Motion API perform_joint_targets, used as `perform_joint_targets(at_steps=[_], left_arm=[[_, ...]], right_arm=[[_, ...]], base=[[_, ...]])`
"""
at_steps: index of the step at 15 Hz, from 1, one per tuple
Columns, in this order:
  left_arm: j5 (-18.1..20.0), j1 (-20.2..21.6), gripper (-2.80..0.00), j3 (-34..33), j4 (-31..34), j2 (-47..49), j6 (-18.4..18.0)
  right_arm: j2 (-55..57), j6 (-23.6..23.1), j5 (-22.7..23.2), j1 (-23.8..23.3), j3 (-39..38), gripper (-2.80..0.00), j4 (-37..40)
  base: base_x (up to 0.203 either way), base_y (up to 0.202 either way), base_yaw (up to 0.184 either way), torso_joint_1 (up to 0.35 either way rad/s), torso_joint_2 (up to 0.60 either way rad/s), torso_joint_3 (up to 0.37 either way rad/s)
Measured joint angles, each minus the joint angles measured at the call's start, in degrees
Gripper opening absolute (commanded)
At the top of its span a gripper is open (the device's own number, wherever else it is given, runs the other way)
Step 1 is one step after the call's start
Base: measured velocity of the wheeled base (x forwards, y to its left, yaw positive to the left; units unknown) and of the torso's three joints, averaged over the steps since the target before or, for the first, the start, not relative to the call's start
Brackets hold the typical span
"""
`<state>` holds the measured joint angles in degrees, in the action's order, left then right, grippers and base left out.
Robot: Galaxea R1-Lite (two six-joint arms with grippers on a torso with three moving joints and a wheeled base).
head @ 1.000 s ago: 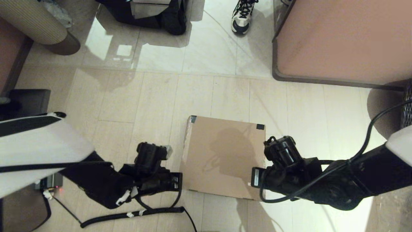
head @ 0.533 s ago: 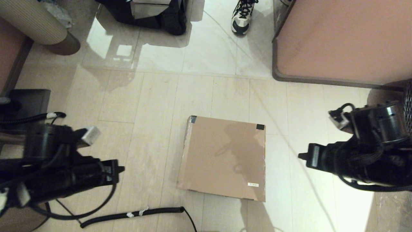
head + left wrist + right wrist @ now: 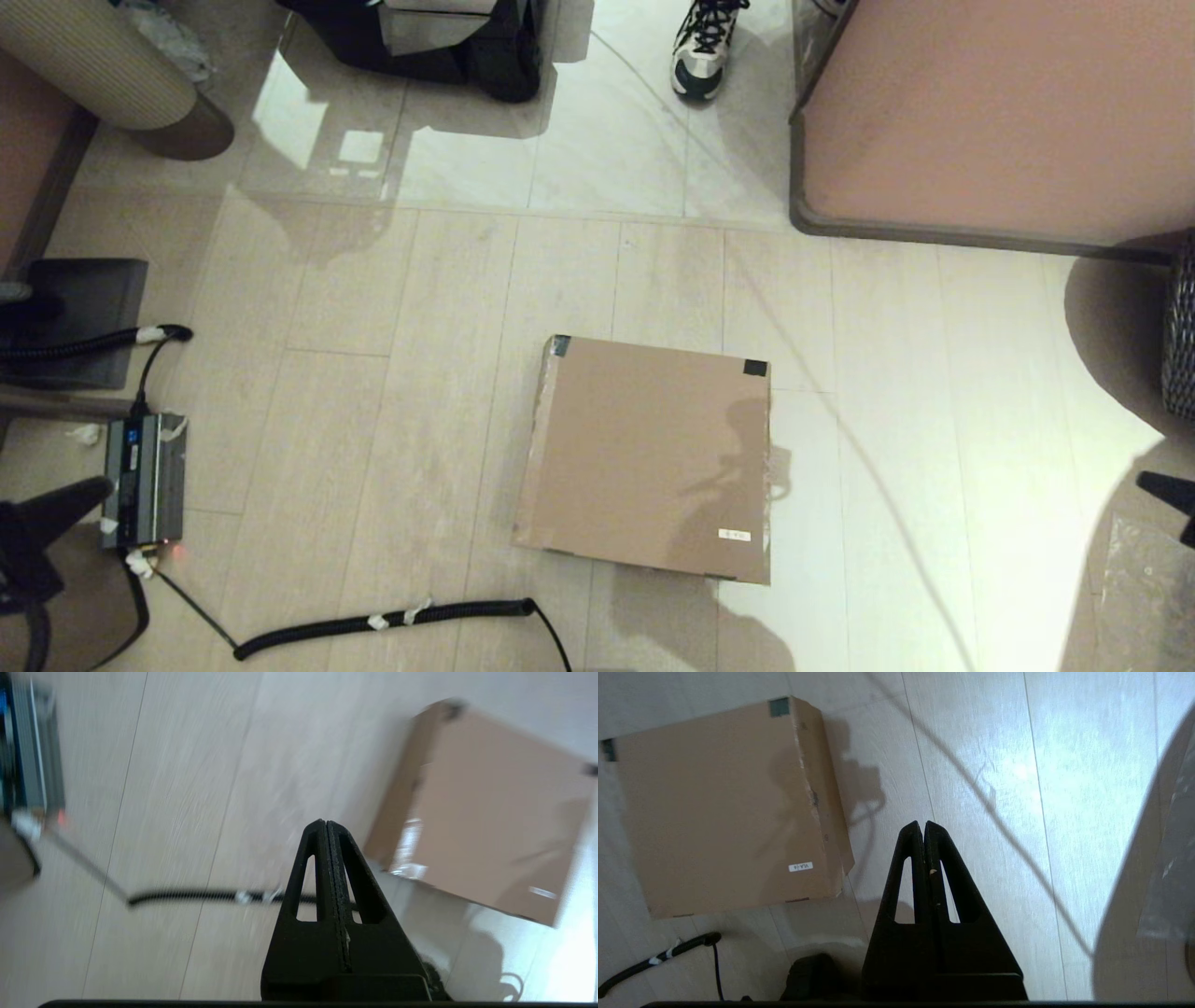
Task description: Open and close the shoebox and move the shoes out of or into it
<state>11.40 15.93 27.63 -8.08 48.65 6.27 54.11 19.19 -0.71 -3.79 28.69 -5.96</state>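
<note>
Brown cardboard shoebox (image 3: 649,457) lies on the pale tiled floor (image 3: 373,373), its lid down flat, black tape bits at two corners and a small white sticker (image 3: 734,535) near one edge. Left gripper (image 3: 325,828) hangs over bare floor beside the box, fingers pressed together on nothing. Right gripper (image 3: 923,828) is likewise closed and empty on the box's other side
</note>
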Motion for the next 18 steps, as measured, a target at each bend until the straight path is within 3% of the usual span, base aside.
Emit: perform_joint_targets(at_steps=[3,7,9,11,14,16,18], left_arm=[[3.12,1.05,-2.8,-5.18,1.56,-12.35,-0.92],[1.89,1.37,-2.8,-18.28,13.33,-26.48,-2.11],[-1.09,1.37,-2.8,-20.99,16.35,-28.85,-3.91],[-7.1,1.19,-2.8,-21.83,17.33,-28.64,-5.66],[-5.46,-2.47,-2.8,-22.26,16.76,-26.25,-6.72],[-5.23,-6.37,-2.8,-22.45,16.39,-28.21,-6.71],[-5.79,-8.9,-2.8,-24.38,11.35,-30.77,-6.88]], right_arm=[[-11.93,-8.09,1.66,-1.11,-6.74,-2.8,-0.1],[-25.22,-18.56,1.04,-1.53,-22.39,-2.8,1.62],[-31.69,-21.67,1.55,-1.53,-25.28,-2.8,9.18],[-35.32,-22.69,2.86,0.58,-25.12,-2.8,15.07],[-37.96,-22.2,2.87,6.36,-25.04,-2.8,15.04],[-40.74,-21.47,1.63,6.12,-25.17,-2.8,14.71],[-45.41,-21.13,0.82,4.98,-25.17,-2.8,14.76]], base=[[0.0,0.0,0.0,0.0,0.0,0.0],[0.0,0.0,0.0,0.0,0.0,0.0],[0.0,0.0,0.0,0.0,0.0,0.0],[0.0,0.0,0.0,0.0,0.0,0.0],[0.0,0.0,0.0,0.0,0.0,0.0],[0.0,0.0,0.0,0.0,0.0,0.0],[0.0,0.0,0.0,0.0,0.0,0.0]])
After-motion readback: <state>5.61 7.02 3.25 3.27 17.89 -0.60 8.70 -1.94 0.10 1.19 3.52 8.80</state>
